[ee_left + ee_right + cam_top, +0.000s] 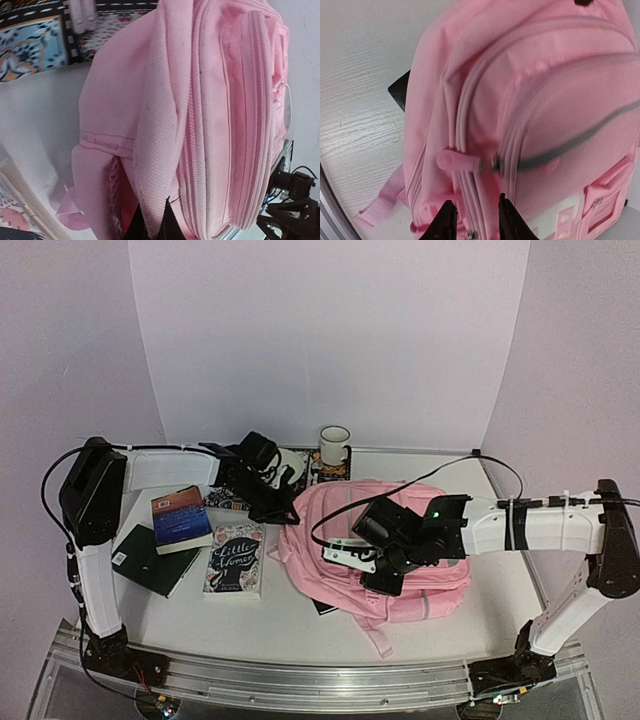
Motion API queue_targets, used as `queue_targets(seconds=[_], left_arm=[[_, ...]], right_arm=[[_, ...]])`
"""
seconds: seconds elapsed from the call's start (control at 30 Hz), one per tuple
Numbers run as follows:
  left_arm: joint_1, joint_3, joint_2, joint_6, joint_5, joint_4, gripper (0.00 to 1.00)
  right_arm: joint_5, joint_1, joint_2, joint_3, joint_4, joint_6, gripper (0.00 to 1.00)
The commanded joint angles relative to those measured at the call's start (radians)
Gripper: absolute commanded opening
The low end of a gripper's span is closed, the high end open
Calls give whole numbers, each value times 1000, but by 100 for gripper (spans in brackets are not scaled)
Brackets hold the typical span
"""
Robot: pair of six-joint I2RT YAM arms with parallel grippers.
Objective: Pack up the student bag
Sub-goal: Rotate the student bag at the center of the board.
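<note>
The student bag point(372, 540), a soft pink backpack, lies in the middle of the table with its front pockets facing up. My left gripper point(287, 508) is at the bag's upper left edge. In the left wrist view it point(153, 204) is shut on a fold of the bag's pink fabric point(150, 150). My right gripper point(386, 578) hovers over the bag's near side. In the right wrist view its jaws point(474, 200) stand apart around the zip seams, gripping nothing. A pink zip pull point(457, 161) lies free just ahead of them.
A "Little Women" book point(235, 560), a blue and red book point(181, 519) and a dark green book point(150, 558) lie left of the bag. A white mug point(334, 445) stands on patterned books point(298, 470) at the back. A dark corner point(400, 90) sticks out from under the bag.
</note>
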Motion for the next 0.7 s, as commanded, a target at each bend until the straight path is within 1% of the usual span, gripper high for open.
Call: queue_targets(seconds=[0.0, 0.1, 0.2, 0.4, 0.5, 0.67], left_arm=[[53, -60, -90, -55, -66, 104, 0], [49, -80, -84, -72, -64, 133, 0], [48, -83, -79, -77, -59, 144, 1], [36, -90, -95, -76, -75, 149, 5], [29, -105, -109, -76, -88, 151, 7], [27, -124, -123, -65, -97, 152, 7]], right_arm=[[-62, -3, -58, -22, -57, 178, 41], [-58, -2, -89, -44, -26, 272, 47], [-16, -2, -127, -92, -15, 345, 55], [152, -2, -198, -198, -14, 534, 69], [184, -5, -217, -233, -12, 600, 70], [255, -9, -188, -261, -9, 619, 72]])
